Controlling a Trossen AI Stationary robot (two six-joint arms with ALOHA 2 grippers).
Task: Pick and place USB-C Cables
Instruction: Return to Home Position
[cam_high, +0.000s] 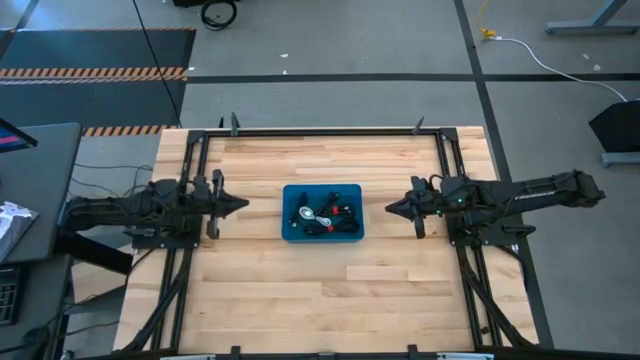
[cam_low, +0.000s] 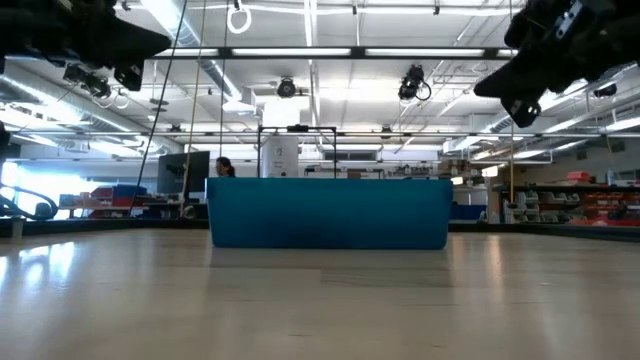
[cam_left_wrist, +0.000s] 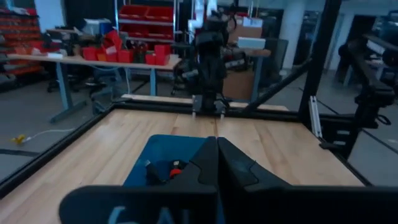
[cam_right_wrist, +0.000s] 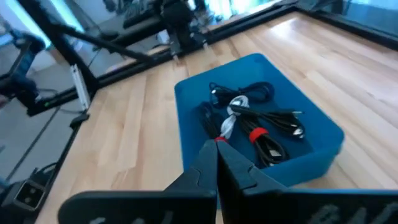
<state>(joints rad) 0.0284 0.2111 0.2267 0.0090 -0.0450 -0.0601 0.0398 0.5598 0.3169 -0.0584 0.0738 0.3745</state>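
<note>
We saw the thin coiled USB-C cables (cam_high: 325, 213) all lying inside the open blue plastic bin (cam_high: 322, 187). The bin sat in the middle of the pale wooden tabletop (cam_high: 320, 295). Most of the cables were black, some with red ties (cam_right_wrist: 259, 134), and there was one white cable (cam_right_wrist: 231, 118). None lay out on the wood.

The left hand (cam_high: 242, 205) had its two dark fingers (cam_left_wrist: 202, 168) pressed together with nothing between them. The right hand (cam_high: 390, 208) was the same, its fingers (cam_right_wrist: 202, 165) closed tight and holding nothing.

The bin lay straight ahead of each hand, right between the two, and touched neither. Its long side ran from one hand to the other. The right hand looked a little nearer to it than the left. Seen from the low camera, both hands hung well above the top of the bin.

We think the putting-away was done, and all that was left was for the arms to go home. For that, each hand had to go backward, away from the bin, so the bin was not in the way. There was bare wood around each hand. The black metal frame (cam_high: 320, 130) ran along the tabletop's edges, and we think its bars near each arm were the only thing to watch.
</note>
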